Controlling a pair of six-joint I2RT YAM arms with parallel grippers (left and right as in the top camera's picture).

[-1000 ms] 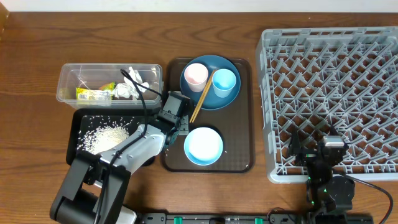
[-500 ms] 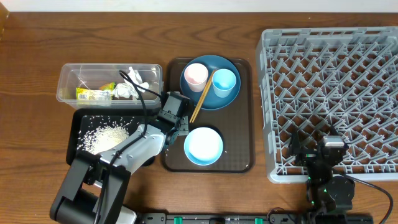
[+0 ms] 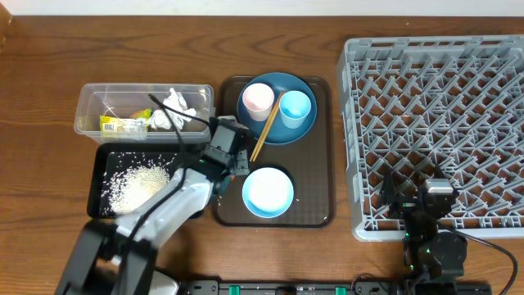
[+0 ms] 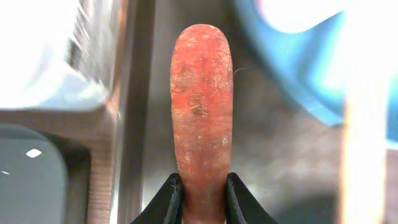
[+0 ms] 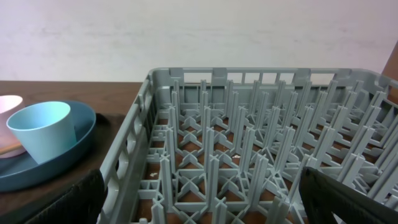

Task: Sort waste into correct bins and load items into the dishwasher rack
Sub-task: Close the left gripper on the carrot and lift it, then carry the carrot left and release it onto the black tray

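My left gripper (image 3: 230,141) is shut on the small orange carrot (image 4: 202,106) and holds it over the left edge of the dark brown tray (image 3: 322,147). The carrot is hidden under the gripper in the overhead view. The clear container (image 3: 90,105) holds the yellow-green wrapper (image 3: 123,124) and the white tissue (image 3: 173,113). The black tray (image 3: 98,160) holds rice (image 3: 137,183). The dark blue plate (image 3: 277,124) carries the pink cup (image 3: 258,98), the light blue cup (image 3: 295,108) and the chopsticks (image 3: 265,131). The light blue bowl (image 3: 268,192) sits in front of it. My right gripper (image 3: 430,201) is open at the grey rack's (image 3: 442,115) near edge.
The right wrist view shows the rack's pegs (image 5: 249,143) right ahead, with the light blue cup (image 5: 43,130) on the plate (image 5: 81,146) to the left. Bare wooden table lies behind the containers and along the left side.
My left arm has shifted slightly to the left with the carrot in its jaws. The right arm has not moved.
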